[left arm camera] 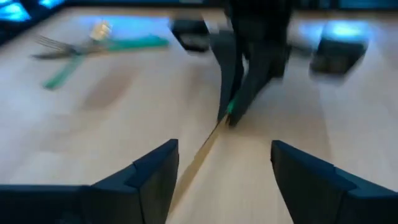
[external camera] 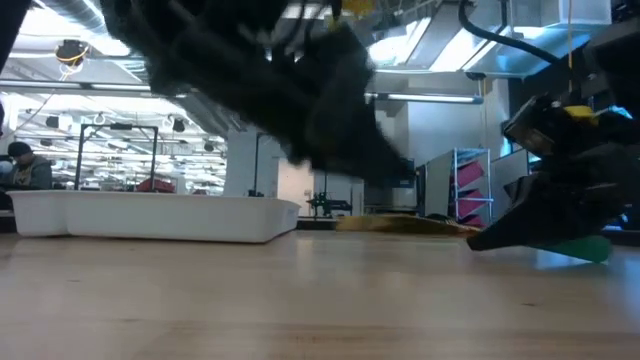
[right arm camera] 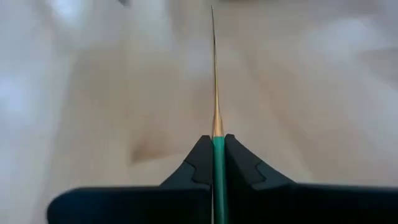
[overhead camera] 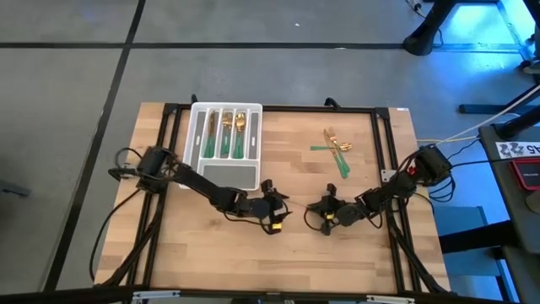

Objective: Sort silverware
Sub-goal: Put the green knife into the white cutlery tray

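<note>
The right hand (right arm camera: 218,163) is pressed together on the green handle of a knife (right arm camera: 215,87), whose gold blade points straight out beyond the fingertips, edge-on, over the table (overhead camera: 253,253). The left hand (left arm camera: 221,174) faces it near the table's middle, fingers spread, holding nothing; the blade tip reaches toward the gap between them. Loose silverware (overhead camera: 336,149) lies in a small crossed heap on the table's far right portion, well apart from both hands. More pieces sit in the white tray (overhead camera: 202,173) at the far left. No legible writing on the pieces or tray.
</note>
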Tool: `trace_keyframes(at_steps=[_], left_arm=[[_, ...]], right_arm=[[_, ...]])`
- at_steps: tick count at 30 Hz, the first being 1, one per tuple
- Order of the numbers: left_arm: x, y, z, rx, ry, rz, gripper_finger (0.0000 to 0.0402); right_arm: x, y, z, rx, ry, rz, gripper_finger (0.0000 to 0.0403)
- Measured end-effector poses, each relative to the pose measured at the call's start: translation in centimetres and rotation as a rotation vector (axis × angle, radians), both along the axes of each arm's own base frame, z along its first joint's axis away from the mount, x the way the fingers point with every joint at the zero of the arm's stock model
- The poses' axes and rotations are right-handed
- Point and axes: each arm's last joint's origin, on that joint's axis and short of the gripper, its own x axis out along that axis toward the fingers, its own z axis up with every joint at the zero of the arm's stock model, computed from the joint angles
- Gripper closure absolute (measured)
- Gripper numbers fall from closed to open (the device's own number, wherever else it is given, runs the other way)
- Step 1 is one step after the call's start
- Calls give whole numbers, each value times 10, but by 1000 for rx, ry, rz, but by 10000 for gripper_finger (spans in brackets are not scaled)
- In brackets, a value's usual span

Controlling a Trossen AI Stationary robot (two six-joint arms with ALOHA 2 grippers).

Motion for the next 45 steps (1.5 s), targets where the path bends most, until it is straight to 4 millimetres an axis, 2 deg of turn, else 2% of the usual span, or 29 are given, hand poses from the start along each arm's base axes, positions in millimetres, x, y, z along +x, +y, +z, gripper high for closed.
trace_keyframes(at_steps=[2,5,10,13,15,17,20,22,26,30,32,36,40,45], left_arm=[[-7,-6,19,9,-18,33,155],[-29,-23,44,107,9,94,157],[-71,-56,86,262,-73,242,171],[-87,-76,90,337,-108,284,177],[-93,-84,84,345,-114,276,180],[-97,-85,72,314,-120,258,183],[-94,-76,52,186,-161,173,187],[-88,-70,45,110,-248,79,188],[-79,-55,36,138,-462,-45,189],[-67,-39,43,194,-691,-142,189],[-59,-32,44,192,-747,-167,189],[-45,-21,53,176,-812,-191,189],[-35,-20,64,176,-878,-312,189],[-21,-19,75,207,-877,-326,189]], right_arm=[[2,-1,3,-6,-45,-44,392],[4,-2,13,-37,-131,-90,392],[13,1,51,-120,-393,-85,392],[18,5,79,-151,-603,-18,392],[21,9,90,-180,-690,60,392],[26,14,99,-195,-749,123,392],[36,22,111,-205,-808,216,392],[43,27,115,-220,-816,274,392],[51,32,120,-239,-811,301,392],[55,34,126,-238,-833,294,392],[57,35,129,-234,-847,297,392],[59,37,133,-236,-865,312,387],[60,37,134,-255,-866,313,391],[63,31,134,-248,-874,329,388]])
